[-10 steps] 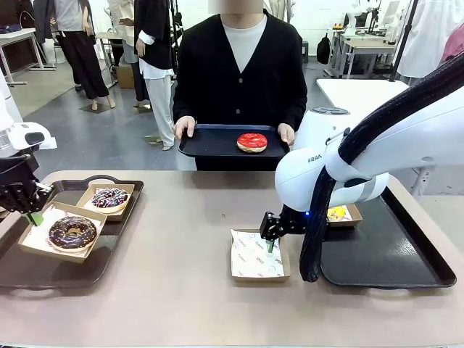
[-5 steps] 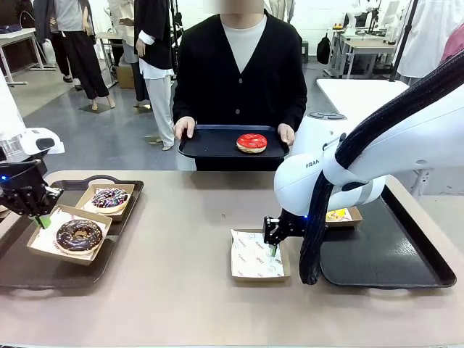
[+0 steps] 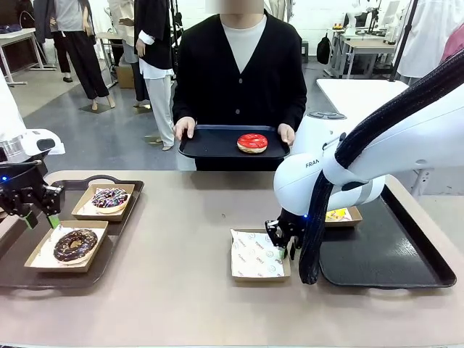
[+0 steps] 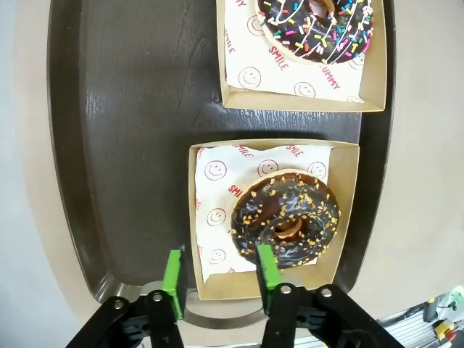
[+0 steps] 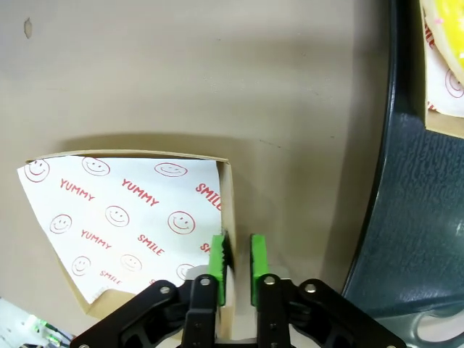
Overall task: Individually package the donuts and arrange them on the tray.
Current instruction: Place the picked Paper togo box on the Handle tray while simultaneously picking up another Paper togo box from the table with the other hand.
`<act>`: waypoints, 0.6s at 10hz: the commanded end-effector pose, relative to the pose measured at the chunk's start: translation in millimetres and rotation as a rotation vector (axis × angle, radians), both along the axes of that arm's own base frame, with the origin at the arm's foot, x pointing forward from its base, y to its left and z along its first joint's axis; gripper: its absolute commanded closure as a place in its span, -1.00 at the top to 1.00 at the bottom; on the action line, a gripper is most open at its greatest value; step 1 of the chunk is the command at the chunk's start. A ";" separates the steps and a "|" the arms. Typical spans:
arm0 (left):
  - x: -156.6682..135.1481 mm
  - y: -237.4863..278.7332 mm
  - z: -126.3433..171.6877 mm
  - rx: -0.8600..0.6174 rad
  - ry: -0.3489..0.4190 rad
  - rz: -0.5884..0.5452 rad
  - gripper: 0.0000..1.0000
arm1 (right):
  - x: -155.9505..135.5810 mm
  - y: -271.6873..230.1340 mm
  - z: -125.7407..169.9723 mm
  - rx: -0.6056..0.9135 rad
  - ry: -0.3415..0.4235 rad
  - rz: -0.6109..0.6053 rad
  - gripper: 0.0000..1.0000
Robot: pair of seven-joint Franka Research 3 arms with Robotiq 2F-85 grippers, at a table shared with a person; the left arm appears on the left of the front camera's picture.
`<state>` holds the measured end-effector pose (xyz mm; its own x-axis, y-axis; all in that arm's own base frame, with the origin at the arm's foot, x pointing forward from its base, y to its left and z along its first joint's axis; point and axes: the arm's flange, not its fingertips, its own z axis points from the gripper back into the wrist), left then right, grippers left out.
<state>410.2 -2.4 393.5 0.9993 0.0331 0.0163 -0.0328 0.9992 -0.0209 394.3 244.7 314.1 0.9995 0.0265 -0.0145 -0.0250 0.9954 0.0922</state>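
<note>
Pinching the right wall of the empty brown cardboard box lined with smiley-print paper (image 5: 130,217), our right gripper (image 5: 237,262) should, we judge, keep it level, while our left gripper (image 4: 217,279) hangs spread above the boxed chocolate sprinkled ring donut (image 4: 285,217).

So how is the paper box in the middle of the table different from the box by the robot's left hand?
The middle box is empty, just smiley paper; the left box holds a chocolate donut with sprinkles. The middle box sits on the bare table; the left box sits on a dark tray. The right gripper pinches the middle box's wall; the left gripper is open at the left box's edge. Both are shallow brown boxes with the same liner.
</note>
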 end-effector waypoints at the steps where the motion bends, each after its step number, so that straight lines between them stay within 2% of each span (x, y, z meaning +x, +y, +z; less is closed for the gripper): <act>1: 2.1 1.2 0.5 0.017 -0.012 0.008 0.72 | 1.7 4.1 0.0 -0.006 -0.017 -0.031 -1.00; 3: 0.6 2.7 2.9 0.006 -0.013 0.009 1.00 | 1.8 4.6 0.8 -0.004 -0.010 -0.031 -1.00; 5: 0.0 3.8 3.7 -0.016 -0.003 0.008 1.00 | 1.3 5.1 1.8 -0.005 -0.010 -0.031 -1.00; 6: 0.2 5.4 7.0 -0.048 0.008 0.005 0.93 | 0.1 6.6 5.2 -0.004 -0.015 -0.030 -1.00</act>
